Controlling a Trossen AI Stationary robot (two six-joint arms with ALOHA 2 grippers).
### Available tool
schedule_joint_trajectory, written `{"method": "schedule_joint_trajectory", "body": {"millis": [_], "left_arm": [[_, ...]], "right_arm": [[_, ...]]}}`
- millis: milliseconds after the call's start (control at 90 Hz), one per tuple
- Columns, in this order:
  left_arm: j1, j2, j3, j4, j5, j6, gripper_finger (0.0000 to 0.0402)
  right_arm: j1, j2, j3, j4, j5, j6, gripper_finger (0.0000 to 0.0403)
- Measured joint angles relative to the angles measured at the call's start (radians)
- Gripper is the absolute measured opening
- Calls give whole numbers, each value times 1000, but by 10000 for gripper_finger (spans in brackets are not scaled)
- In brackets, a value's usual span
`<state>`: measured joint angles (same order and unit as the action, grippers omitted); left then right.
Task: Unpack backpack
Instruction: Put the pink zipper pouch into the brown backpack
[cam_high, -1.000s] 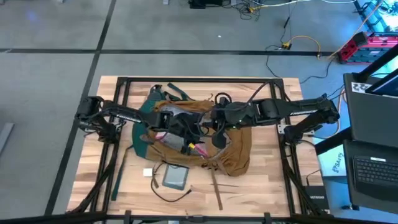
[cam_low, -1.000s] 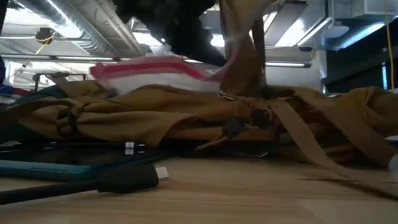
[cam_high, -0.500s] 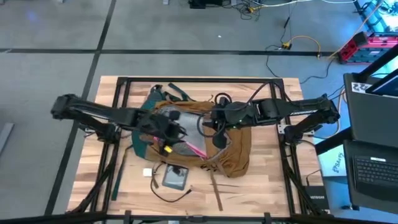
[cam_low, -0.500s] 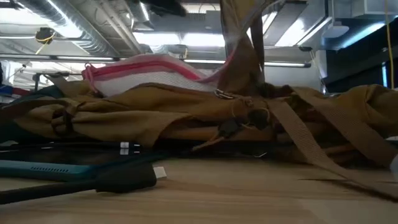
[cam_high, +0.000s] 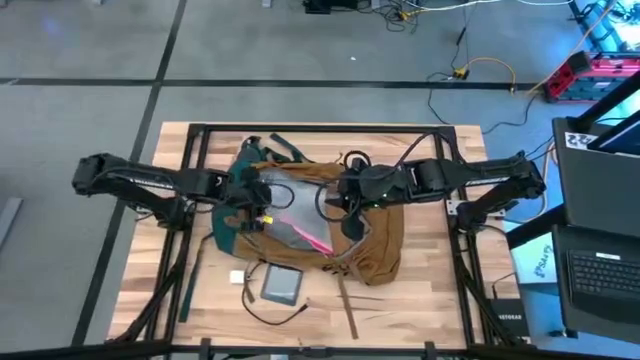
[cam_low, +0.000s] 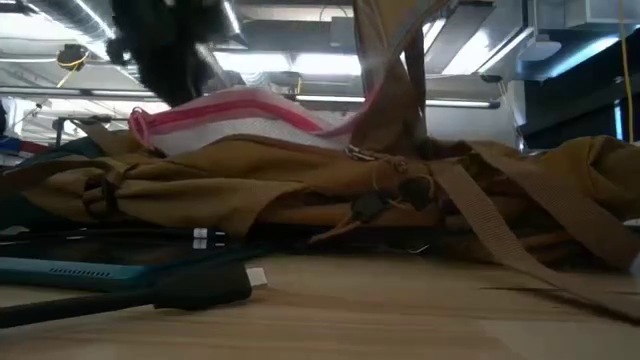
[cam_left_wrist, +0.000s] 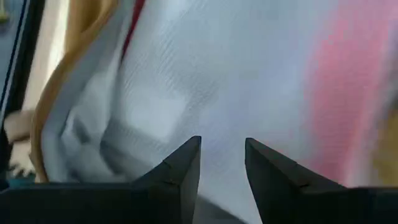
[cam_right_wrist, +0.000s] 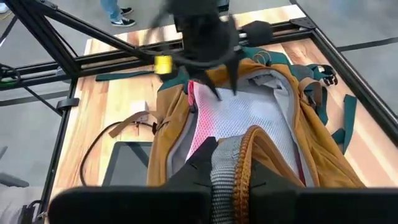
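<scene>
A wooden table (cam_high: 420, 290) in a workshop with a grey floor carries my work. The backpack (cam_high: 375, 245) lies flat at its middle, mouth open toward the left, tan fabric slumped over the dark teal base. Half out of that mouth sits a clear mesh pouch with a pink edge (cam_right_wrist: 233, 115), resting on the grey lining (not yet free of the bag).

My right gripper (cam_right_wrist: 227, 163) is pinched on the tan rim with its webbing, holding the opening up. My left gripper (cam_left_wrist: 222, 163) hangs just over the pouch, fingers slightly parted with nothing between them.

On the near side of the bag a tablet (cam_high: 281, 285) and a dark cable (cam_high: 270, 313) with a small white plug (cam_high: 237, 277) lie on the wood, so I judge part of the unpacking is done. The pouch is left to lift out; whatever lies beneath it I cannot see.
</scene>
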<state>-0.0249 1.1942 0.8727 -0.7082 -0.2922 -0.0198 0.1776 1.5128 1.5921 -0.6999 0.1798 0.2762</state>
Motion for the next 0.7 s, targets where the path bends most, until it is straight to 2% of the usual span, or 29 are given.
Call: {"method": "schedule_joint_trajectory", "body": {"millis": [100,267,700], "left_arm": [[66,-1,-61,65,66,0,111],[125,10,-158,349,275,70,111],[142,243,-169,690,551,119,111]], "right_arm": [[0,1,0,-1,-6,0,0],[0,1,0,9,-6,0,0],[-1,2,0,24,-12,-1,0]]}}
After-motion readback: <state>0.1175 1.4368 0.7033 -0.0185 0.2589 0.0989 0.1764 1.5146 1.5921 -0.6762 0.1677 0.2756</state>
